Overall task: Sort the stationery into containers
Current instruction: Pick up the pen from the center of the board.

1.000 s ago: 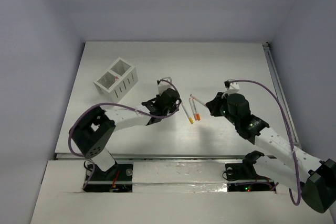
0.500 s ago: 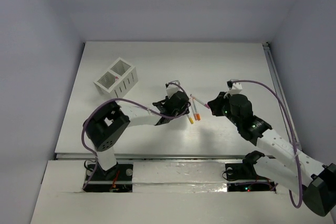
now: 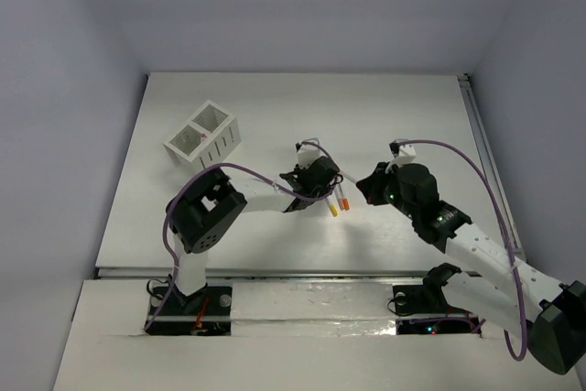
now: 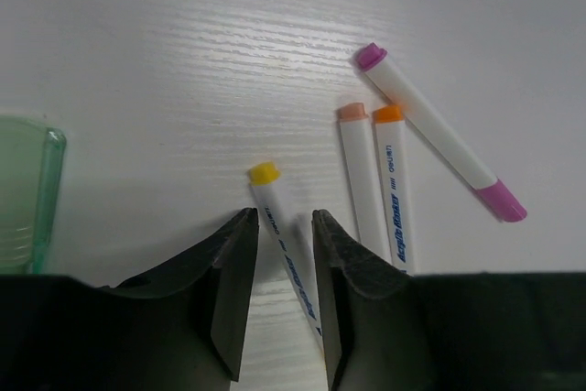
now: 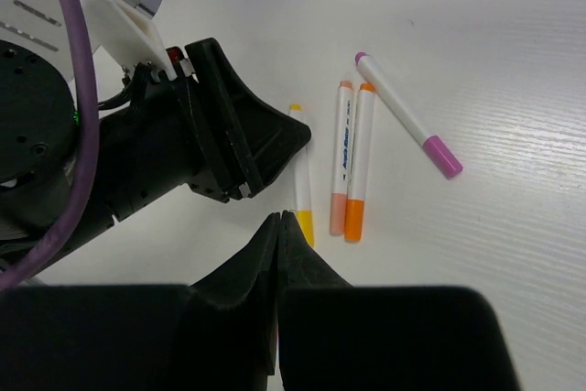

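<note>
One arm (image 3: pixel 261 197) — the left — outstretched, gripper (image 4: pixel 282 222) astride yellow-capped pen (image 4: pixel 266 180).

The table (image 4: pixel 183 52) looks like white-coated wood: matt, with a fine grain running across it. The pens (image 4: pixel 389 194) have smooth white plastic barrels with a slight sheen and blue print, and their coloured caps are smooth plastic too. The mint-green piece (image 4: pixel 23 194) is translucent plastic, faintly ribbed. The left gripper (image 4: pixel 279 219) and right gripper (image 5: pixel 279 219) have fingers (image 4: pixel 229 299) of matt black plastic. The purple cable (image 5: pixel 78 80) is smooth and slightly glossy. The box (image 3: pixel 203 139) looks like matt white plastic.
</note>
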You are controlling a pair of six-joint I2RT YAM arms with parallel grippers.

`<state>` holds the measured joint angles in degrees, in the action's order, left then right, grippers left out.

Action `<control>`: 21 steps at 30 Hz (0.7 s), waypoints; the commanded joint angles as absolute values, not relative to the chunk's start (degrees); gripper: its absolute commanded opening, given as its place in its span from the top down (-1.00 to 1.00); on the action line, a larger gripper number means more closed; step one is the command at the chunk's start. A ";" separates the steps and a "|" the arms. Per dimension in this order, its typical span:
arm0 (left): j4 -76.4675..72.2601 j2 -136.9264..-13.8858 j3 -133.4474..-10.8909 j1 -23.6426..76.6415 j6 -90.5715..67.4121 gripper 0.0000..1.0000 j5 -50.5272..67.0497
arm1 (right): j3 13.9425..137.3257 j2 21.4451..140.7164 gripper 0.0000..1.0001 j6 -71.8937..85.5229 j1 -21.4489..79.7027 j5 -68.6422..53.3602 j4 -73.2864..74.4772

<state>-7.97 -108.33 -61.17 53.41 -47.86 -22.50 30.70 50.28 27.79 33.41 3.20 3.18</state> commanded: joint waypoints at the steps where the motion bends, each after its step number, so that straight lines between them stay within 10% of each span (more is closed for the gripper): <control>1: -3.08 -109.33 -63.45 53.35 -44.83 0.44 -28.55 | 31.82 49.31 1.00 26.72 33.22 2.11 1.14; 10: 2.11 -111.09 -65.83 53.35 -39.03 0.81 -33.75 | 31.82 48.43 1.00 26.81 33.22 2.99 1.50; 21: 2.46 -112.94 -66.62 53.88 -36.74 0.46 -32.26 | 31.90 48.34 1.00 26.81 33.22 3.43 1.50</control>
<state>-0.95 -111.20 -65.58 53.58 -37.91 -32.29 30.70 49.36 27.79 33.41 2.90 3.20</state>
